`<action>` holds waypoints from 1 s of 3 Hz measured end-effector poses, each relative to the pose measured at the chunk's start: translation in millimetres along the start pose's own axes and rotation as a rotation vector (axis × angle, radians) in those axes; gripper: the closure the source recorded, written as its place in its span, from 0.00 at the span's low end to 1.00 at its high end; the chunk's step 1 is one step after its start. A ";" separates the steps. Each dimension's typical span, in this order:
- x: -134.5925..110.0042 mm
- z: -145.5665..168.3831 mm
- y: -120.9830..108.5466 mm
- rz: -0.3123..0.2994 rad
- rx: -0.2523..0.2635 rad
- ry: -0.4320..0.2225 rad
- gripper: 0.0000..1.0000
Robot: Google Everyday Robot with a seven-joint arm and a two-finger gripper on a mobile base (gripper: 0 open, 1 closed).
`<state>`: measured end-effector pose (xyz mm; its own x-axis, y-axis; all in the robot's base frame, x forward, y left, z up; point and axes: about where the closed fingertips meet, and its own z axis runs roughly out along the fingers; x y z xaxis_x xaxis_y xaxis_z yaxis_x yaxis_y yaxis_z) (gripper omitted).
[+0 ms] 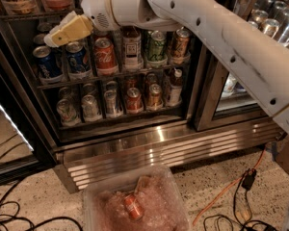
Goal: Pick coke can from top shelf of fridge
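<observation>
The fridge point(159, 146) stands open in front of me. The coke can point(106, 57), red with white script, stands upright on a wire rack point(135, 72) among other cans. Above it, the highest rack in view point(19, 16) holds drink cans at the frame's top edge. My gripper point(62, 32), cream-coloured, hangs from the white arm point(197, 18) and points down-left. It is in front of the fridge, up and to the left of the coke can, and apart from it. It holds nothing that I can see.
Blue Pepsi cans point(48, 64) stand left of the coke can, green cans point(156, 47) to its right. A lower rack point(115, 114) holds more cans. A clear plastic bin point(135, 201) with a small orange-red can point(132, 207) sits on the floor. Cables point(226, 196) lie around.
</observation>
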<state>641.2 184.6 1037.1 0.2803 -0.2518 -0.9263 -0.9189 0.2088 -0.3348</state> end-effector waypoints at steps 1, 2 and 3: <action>-4.5 3.3 -11.4 0.006 0.083 -0.023 0.00; -4.5 3.7 -11.2 0.006 0.083 -0.024 0.00; -9.0 20.6 -16.4 -0.007 0.085 -0.045 0.00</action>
<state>659.5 202.9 1047.3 0.3006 -0.2115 -0.9300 -0.8904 0.2873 -0.3531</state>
